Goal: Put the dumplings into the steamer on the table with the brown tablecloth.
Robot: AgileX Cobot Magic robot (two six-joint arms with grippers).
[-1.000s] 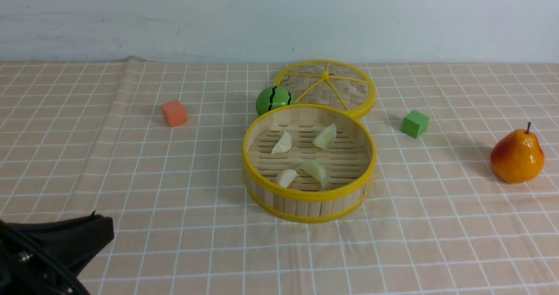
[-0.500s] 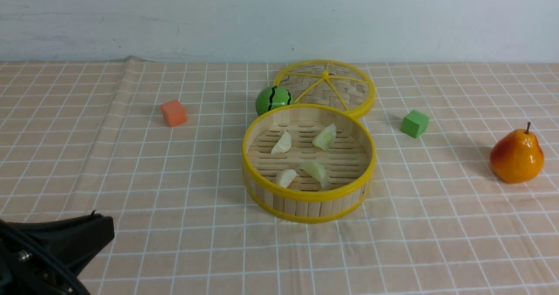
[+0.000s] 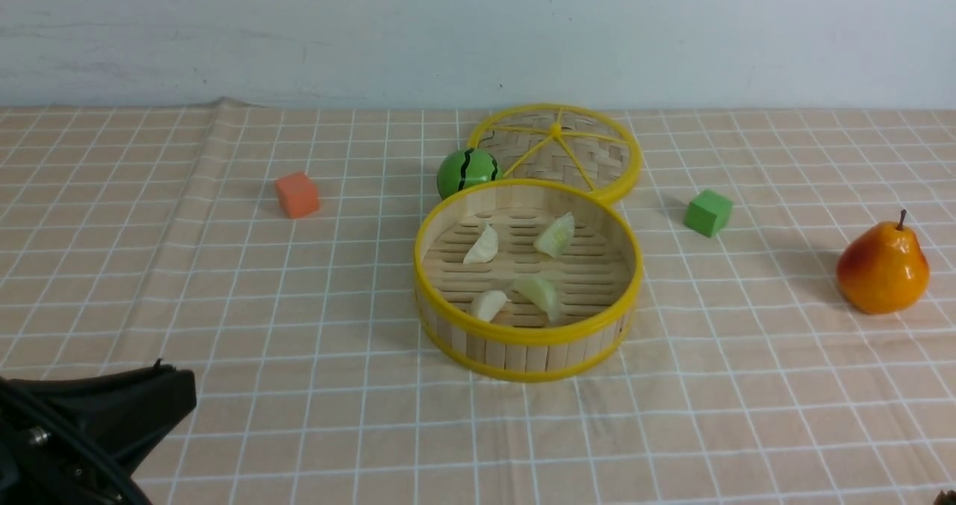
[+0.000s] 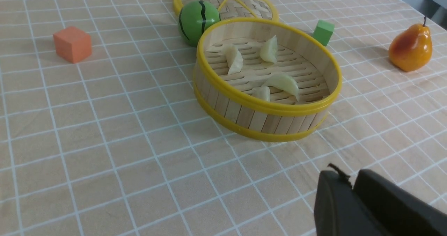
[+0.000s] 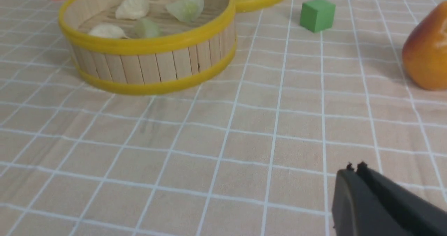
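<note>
Inside the steamer [image 3: 528,355] — round, bamboo, yellow-rimmed, set on the brown tablecloth [image 3: 336,430] — four dumplings [image 3: 482,244], pale cream to light green, apart from one another on the slatted floor, except the front two, which lie very close together. Behind the basket: one woven lid [image 3: 597,146] with yellow spokes, and one green ball [image 3: 468,172], black-striped, just beside it. To the left, well apart: one orange cube [image 3: 297,195]. To the right: one green cube [image 3: 708,213], then, farther out, one orange-red pear [image 3: 883,267], dark-stemmed. Left gripper [image 4: 344,180]: near side of the cloth, well apart from the steamer; fingers narrowly set, grasping nothing that I can see — whether quite clenched, I cannot tell. Right gripper [image 5: 356,169]: clenched, empty, mostly cut off from view.
</note>
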